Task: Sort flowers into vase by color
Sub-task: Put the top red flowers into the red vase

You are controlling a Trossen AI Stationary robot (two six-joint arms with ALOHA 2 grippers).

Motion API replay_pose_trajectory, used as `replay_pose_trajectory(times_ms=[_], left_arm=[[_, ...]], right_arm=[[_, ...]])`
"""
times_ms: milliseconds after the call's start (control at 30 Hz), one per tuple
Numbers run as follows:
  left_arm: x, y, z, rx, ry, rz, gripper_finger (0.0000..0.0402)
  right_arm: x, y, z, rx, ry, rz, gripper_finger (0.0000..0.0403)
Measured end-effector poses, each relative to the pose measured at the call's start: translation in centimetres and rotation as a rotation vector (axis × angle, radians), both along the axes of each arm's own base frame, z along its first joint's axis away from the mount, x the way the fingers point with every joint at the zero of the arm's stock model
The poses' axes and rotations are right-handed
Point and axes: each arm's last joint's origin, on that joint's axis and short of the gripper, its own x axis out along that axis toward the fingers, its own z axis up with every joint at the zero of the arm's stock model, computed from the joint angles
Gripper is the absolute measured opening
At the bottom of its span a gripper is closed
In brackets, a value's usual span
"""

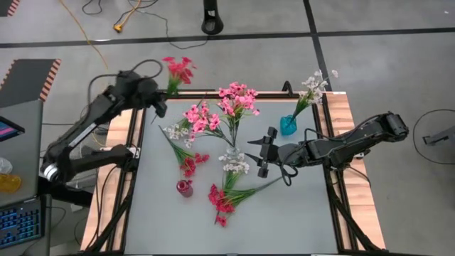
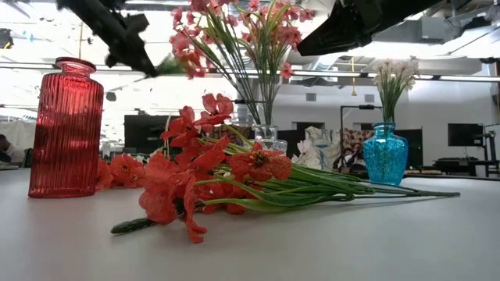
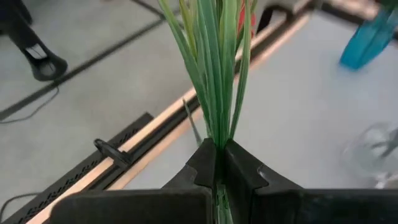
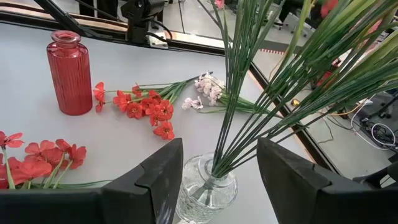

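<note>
Your left gripper (image 1: 162,99) sits at the upper left of the high view, over the table's (image 1: 298,220) far-left corner. Its jaws are clamped tight on the green stems of a red sprig (image 1: 179,70); the blossoms stick out past the table edge over the floor. In the left wrist view the stems (image 3: 214,74) run straight up out of the closed fingers (image 3: 202,165).

Your right gripper (image 1: 264,153) is right of centre in the high view, jaws partly open with nothing in them. In the right wrist view its fingers (image 4: 158,171) stand either side of the clear glass vase (image 4: 208,190), not touching it. That vase holds the pink flowers (image 1: 222,110), at upper centre of the high view.

The blue vase (image 1: 288,125), upper right, holds white flowers (image 1: 313,87). The red vase (image 1: 184,188), lower centre, has no stems in it; in the low view it stands upright at far left (image 2: 66,129).

Loose on the table: a red bunch (image 1: 222,199) at lower centre beside the red vase, a second red sprig (image 1: 190,163) just above that vase, a white sprig (image 1: 178,132) left of centre, another white cluster (image 1: 233,165) near the clear vase.
</note>
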Motion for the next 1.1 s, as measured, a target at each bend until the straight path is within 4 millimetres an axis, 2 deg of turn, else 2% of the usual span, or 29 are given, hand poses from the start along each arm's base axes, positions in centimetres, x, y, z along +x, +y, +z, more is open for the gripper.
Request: replay_pose_trajectory(times_ms=[233,333,500,667,833,1100], left_arm=[[-3.1,-5.2,2.4,0.090,-0.204,0.000,0.0000],[-4.4,-7.1,2.0,0.101,-0.311,-0.008,0.0000],[-5.9,-9.4,0.2,0.086,-0.497,-0.041,0.0000],[-6.2,-10.4,-1.9,0.056,-0.682,-0.179,0.0000],[-5.4,-10.4,-3.8,0.053,-0.838,-0.337,0.0000],[-4.3,-10.8,-5.3,0.066,-0.963,-0.472,0.0000]], right_arm=[[0.0,0.0,0.0,0.000,0.000,0.000,0.0233],[0.0,0.0,0.0,0.000,0.000,0.000,0.0233],[0.0,0.0,0.0,0.000,0.000,0.000,0.0233],[0.0,0.0,0.0,0.000,-0.001,0.000,0.0233],[0.0,0.0,0.0,0.001,-0.001,0.000,0.0233],[0.0,0.0,0.0,0.001,-0.002,0.000,0.0233]])
